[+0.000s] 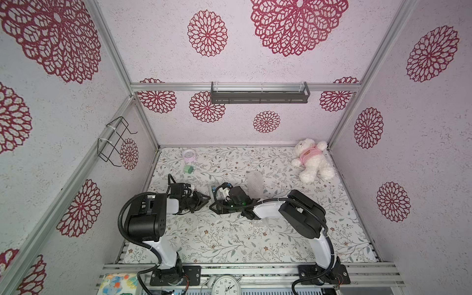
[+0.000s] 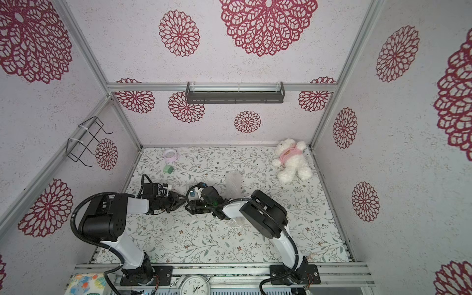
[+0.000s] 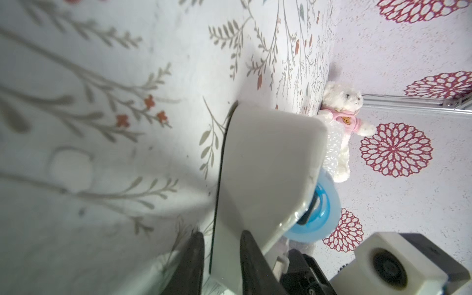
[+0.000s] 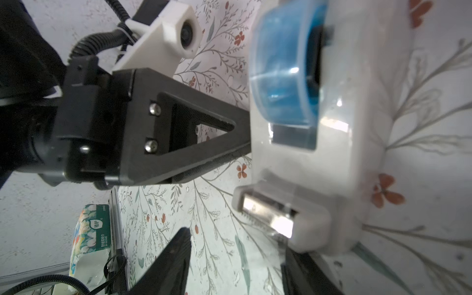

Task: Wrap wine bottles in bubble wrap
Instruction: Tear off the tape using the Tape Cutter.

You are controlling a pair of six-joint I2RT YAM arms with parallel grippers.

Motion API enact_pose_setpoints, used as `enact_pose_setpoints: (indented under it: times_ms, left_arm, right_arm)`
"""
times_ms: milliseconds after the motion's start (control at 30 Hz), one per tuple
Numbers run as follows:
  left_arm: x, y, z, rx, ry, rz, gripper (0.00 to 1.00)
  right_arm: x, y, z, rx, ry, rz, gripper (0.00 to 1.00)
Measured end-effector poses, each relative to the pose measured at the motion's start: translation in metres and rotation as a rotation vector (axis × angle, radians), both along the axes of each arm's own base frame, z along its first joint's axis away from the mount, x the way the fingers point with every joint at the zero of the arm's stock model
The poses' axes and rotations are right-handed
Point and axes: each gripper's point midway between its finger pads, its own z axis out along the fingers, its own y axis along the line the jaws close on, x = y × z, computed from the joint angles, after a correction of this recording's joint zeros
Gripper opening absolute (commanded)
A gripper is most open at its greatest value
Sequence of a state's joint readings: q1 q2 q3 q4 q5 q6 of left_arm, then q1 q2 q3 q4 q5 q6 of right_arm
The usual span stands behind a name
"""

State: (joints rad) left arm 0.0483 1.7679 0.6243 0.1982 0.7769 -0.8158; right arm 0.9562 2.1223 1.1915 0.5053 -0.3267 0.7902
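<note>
Top views first. My left gripper [image 1: 205,199] and right gripper [image 1: 217,207] are nose to nose at the tape dispenser [image 1: 214,190]. The bubble wrap [image 1: 255,182] lies as a rolled, whitish tube on the table [image 1: 229,245], just past my right wrist. I can't see the bottle, so I take it to be inside the roll. So I judge we're at the taping step, with the roll made and not yet sealed. A loose scrap of wrap [image 1: 258,224] sits under my right forearm. The teddy bear [image 1: 313,161] lies well beyond the roll. A pink cup [image 1: 189,155] and a green block [image 1: 188,169] sit out past my left gripper, clear of the work.

Left wrist now. The dispenser's white body sits between my left fingers [image 3: 191,263], and they look clamped on it. Its blue roll [image 3: 314,212] is ahead of the tool, with the bubbly tube showing behind it.

Right wrist. My right jaws stand apart with nothing pinched between them. The dispenser's cutter [image 4: 268,214] is just ahead, with what looks like a clear tape end trailing off it. The left tool braces the dispenser from the side. A tissue pack [image 4: 92,229] sits off by the edge.

Next I need to close on that tape end and draw out a length while the left holds firm. The tape is clear, so it's easy to miss.
</note>
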Motion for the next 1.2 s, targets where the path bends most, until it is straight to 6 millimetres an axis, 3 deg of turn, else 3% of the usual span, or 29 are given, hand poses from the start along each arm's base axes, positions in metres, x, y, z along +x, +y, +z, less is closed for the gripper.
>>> enact_pose_setpoints:
  times_ms: [267,800,1067,1200]
  left_arm:
    - [0.000,0.000,0.000,0.000,0.000,-0.001,0.28]
    - [0.000,0.000,0.000,0.001,-0.001,-0.003,0.28]
    - [-0.001,0.000,0.000,0.005,-0.007,-0.007,0.28]
    - [-0.005,-0.001,0.001,0.007,-0.002,-0.012,0.29]
  right_arm:
    - [0.002,0.000,-0.006,0.043,0.031,-0.017,0.44]
    - [0.009,-0.025,-0.014,0.008,0.013,-0.074,0.01]
    - [0.005,-0.030,-0.013,-0.007,0.008,-0.068,0.00]
    - [0.002,-0.032,-0.002,-0.003,-0.004,-0.063,0.00]
